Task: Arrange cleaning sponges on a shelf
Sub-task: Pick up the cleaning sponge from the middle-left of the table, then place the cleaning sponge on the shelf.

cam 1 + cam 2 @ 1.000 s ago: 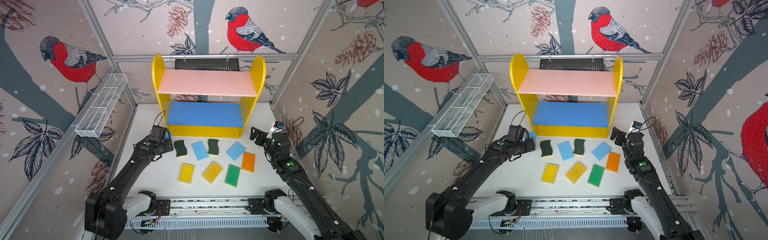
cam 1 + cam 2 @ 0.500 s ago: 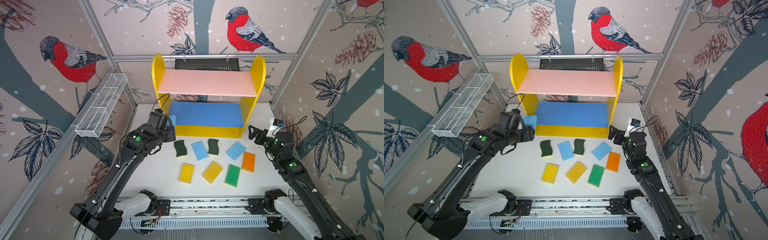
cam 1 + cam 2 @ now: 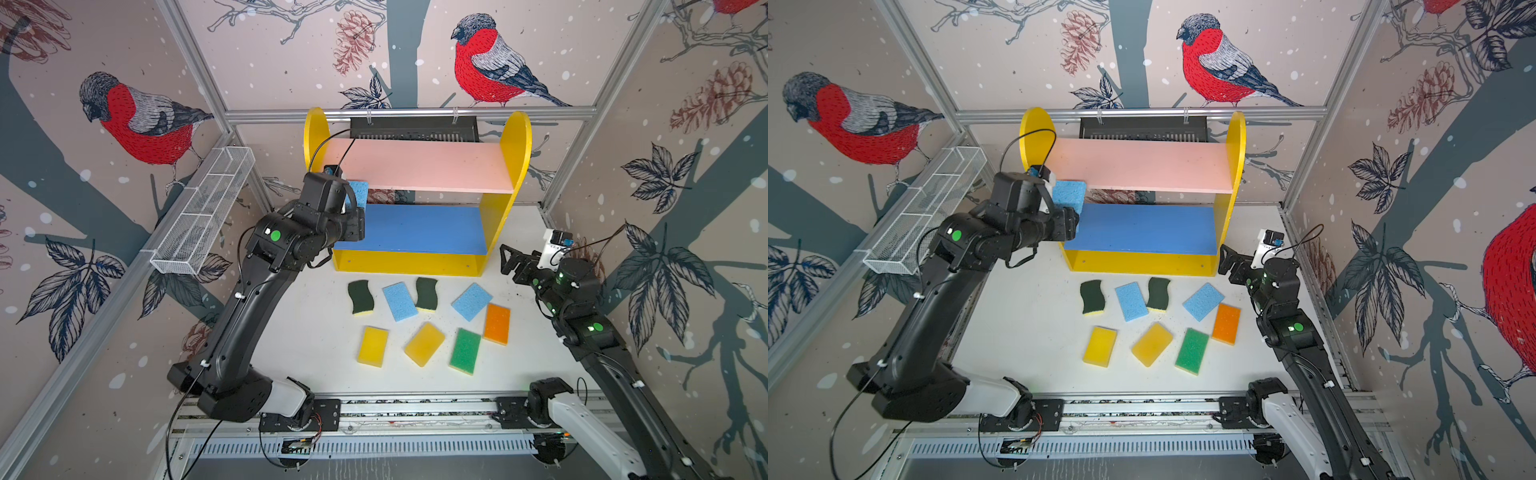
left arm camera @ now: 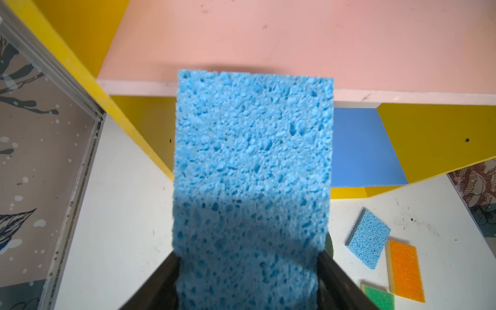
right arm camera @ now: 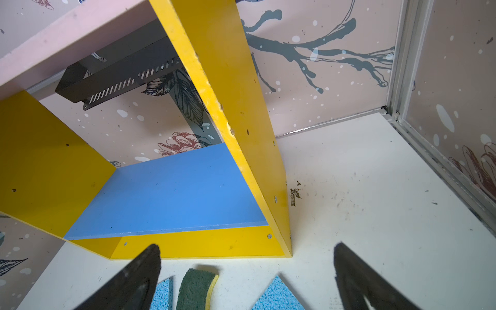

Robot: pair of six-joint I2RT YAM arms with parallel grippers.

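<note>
My left gripper [image 4: 248, 261] is shut on a light blue sponge [image 4: 252, 161], also seen in both top views [image 3: 358, 192] [image 3: 1069, 193]. The sponge's far end reaches over the front edge of the pink top board [image 3: 424, 166] of the shelf [image 3: 515, 145], near its left panel. The blue middle board [image 3: 415, 228] is bare. On the table before the shelf lie two dark-green wavy sponges [image 3: 360, 297] [image 3: 427, 294], two light blue [image 3: 400, 301] [image 3: 471, 301], orange [image 3: 497, 323], two yellow [image 3: 372, 345] [image 3: 424, 343] and green [image 3: 465, 350]. My right gripper [image 5: 247, 245] [image 3: 508, 259] is open and empty, by the shelf's right front corner.
A long white wire-mesh basket [image 3: 203, 216] hangs on the left wall beside my left arm. A black slotted rack [image 3: 413, 128] sits on the back wall behind the shelf. The arms' base rail [image 3: 374, 411] runs along the table's front edge.
My left arm has lifted the light blue sponge from above the table by the shelf's left foot up to the pink board's front edge. The right gripper has barely shifted.
</note>
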